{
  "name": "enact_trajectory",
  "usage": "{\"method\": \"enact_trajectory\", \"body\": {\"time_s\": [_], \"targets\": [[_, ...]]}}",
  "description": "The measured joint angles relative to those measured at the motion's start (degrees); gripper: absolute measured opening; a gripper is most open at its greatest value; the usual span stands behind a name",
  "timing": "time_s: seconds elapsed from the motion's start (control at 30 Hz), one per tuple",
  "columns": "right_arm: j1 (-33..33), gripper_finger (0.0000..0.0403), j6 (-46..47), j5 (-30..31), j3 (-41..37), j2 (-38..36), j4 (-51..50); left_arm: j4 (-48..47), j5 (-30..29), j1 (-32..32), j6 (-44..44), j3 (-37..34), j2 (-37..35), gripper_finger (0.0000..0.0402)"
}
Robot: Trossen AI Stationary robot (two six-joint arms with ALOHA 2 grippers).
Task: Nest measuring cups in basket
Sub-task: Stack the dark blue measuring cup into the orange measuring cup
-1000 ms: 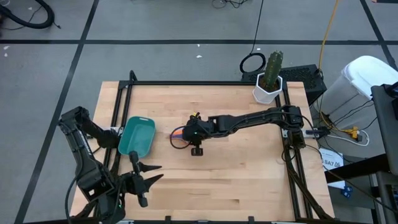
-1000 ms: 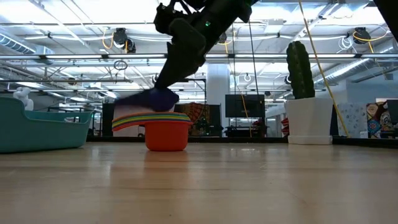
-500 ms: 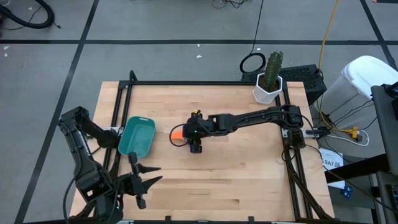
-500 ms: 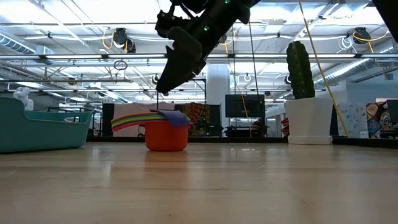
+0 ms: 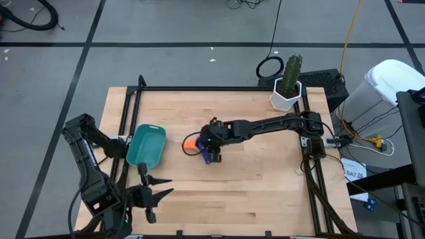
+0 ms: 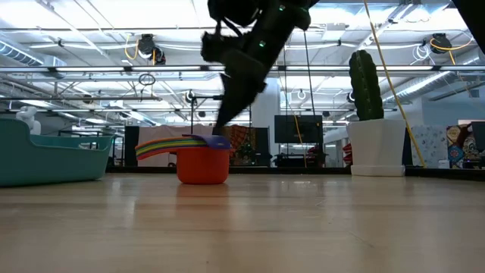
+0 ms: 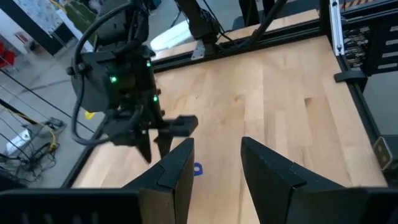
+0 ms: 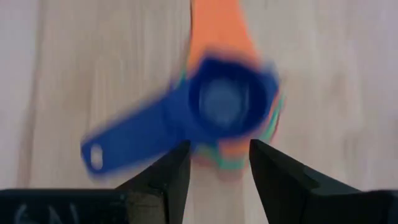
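A nested stack of measuring cups (image 6: 198, 155) stands on the table's middle, on the orange cup (image 6: 203, 168). The coloured handles fan out to one side. The dark blue cup (image 8: 227, 102) sits on top, its handle (image 8: 118, 146) pointing another way than the orange handle (image 8: 217, 31). My right gripper (image 8: 217, 171) hovers open just above the stack (image 5: 194, 142), tipped steeply down. The teal basket (image 5: 146, 145) stands at the table's left. My left gripper (image 7: 214, 168) waits open above the near left corner, nothing between its fingers.
A white pot with a cactus (image 5: 286, 89) stands at the far right corner. A black frame rail (image 5: 219, 88) runs round the table's edges. Bare wood lies between the stack and the basket, and along the near side.
My right gripper has let go of the dark blue cup. The cup was held just above the fanned handles and now rests on top of the stack. The gripper has since tipped more steeply down and shifted slightly toward the table's right.
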Motion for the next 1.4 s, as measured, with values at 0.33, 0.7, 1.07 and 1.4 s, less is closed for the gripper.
{"method": "enact_trajectory", "body": {"time_s": [0.33, 0.7, 1.07, 1.4], "targets": [[3.4, 0.0155, 5.28, -0.3, -0.04, 0.0, -13.58, 0.01, 1.13, 0.02, -0.78, 0.0, 0.02, 0.0136], [8.02, 0.0155, 8.19, -1.23, -8.33, -0.04, -1.23, 0.18, 0.95, 0.04, -0.73, 0.0, 0.04, 0.0136], [6.32, 0.0155, 13.36, -6.54, -11.41, 0.0, 11.35, 0.2, 0.95, 0.04, 0.3, 0.0, 0.04, 0.0136], [8.63, 0.0155, 9.81, -3.02, -11.3, -2.78, 18.11, 0.23, 1.02, -0.5, -0.93, 0.0, 0.04, 0.0136]]}}
